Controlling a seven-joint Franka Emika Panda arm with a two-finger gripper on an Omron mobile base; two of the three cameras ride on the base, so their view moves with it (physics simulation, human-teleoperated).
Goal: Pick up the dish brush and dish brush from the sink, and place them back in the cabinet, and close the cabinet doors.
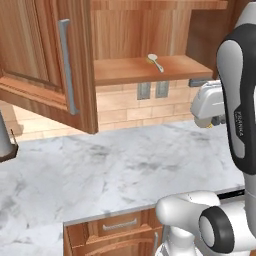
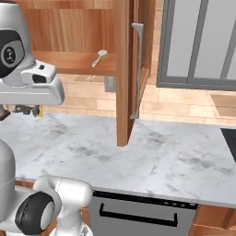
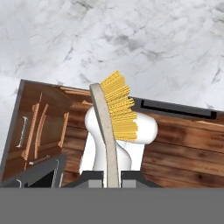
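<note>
Nearest the hand camera, the gripper (image 3: 113, 179) is pinched tight on the handle of a tan dish brush (image 3: 113, 118) with yellow bristles, carried above the marble counter (image 3: 144, 39). The other brush (image 1: 155, 62) (white-headed) already lies on the shelf of the open cabinet (image 1: 150, 70). So, by my reckoning, roughly half is done: this second brush must still go in, and both cabinet doors (image 1: 45, 60) remain to be closed.

1 dish brush (image 1: 155, 62) lies on the cabinet (image 1: 150, 71) shelf.
</note>
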